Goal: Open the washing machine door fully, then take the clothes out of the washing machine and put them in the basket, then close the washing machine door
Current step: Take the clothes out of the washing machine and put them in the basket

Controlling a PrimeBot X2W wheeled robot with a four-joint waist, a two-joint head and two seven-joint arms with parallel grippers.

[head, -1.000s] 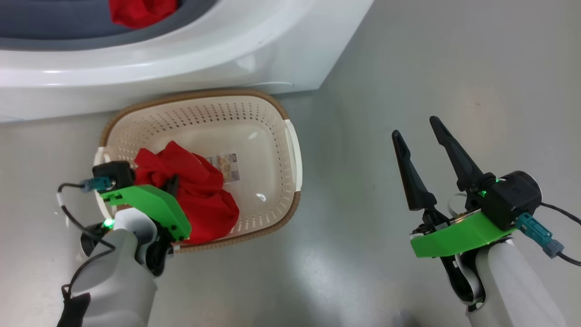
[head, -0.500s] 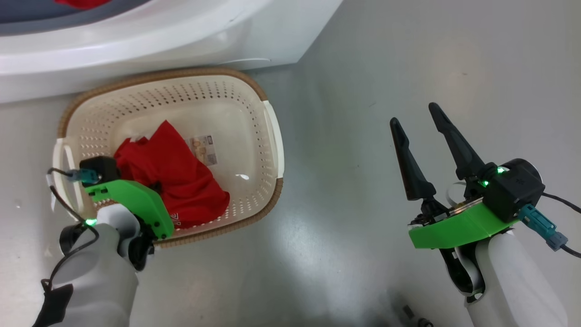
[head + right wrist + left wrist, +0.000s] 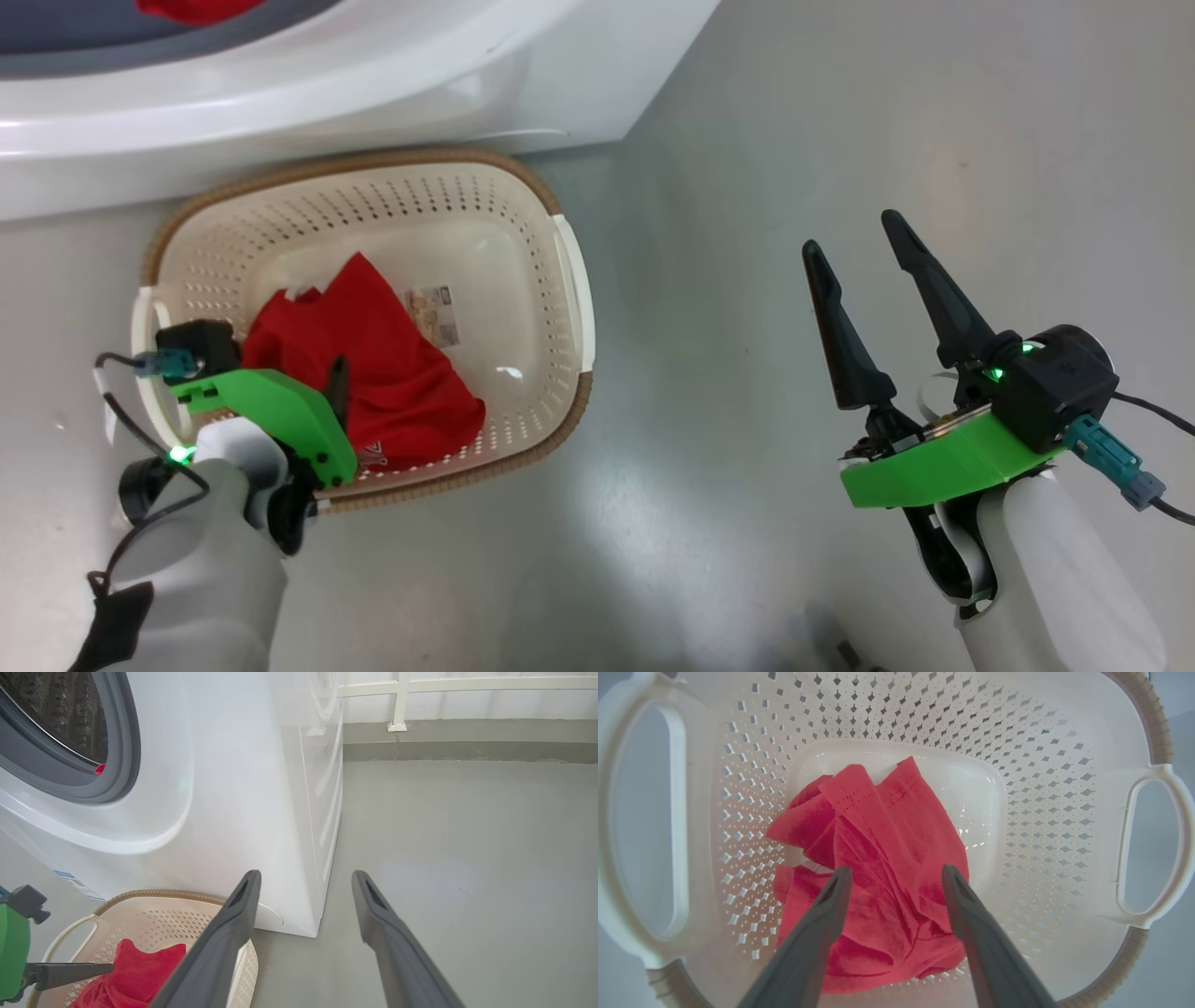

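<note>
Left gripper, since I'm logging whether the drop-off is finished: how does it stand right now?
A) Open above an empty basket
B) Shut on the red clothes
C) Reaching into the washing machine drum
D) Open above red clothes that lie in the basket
D: in the left wrist view the left gripper has its two fingers spread apart, clamping nothing, above the red clothes lying on the bottom of the basket.

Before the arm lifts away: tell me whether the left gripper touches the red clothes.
Cannot tell. In the left wrist view the left gripper, jaws open, overlaps the red clothes, but from above neither contact nor a gap is plain.
</note>
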